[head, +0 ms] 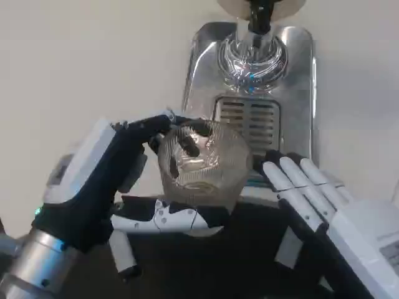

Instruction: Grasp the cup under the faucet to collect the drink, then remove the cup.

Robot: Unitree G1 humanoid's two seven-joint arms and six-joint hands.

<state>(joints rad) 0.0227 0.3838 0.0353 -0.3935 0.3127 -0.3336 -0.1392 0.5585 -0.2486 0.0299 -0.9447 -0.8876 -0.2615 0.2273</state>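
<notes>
In your head view, your left hand (118, 187) grips the clear cup (201, 163), fingers wrapped round its far side and thumb across its near side. The cup sits tilted, near the drip tray (249, 118) and nearer than the faucet (259, 18). Your right hand (318, 199) rests just right of the cup, fingers straight, holding nothing.
</notes>
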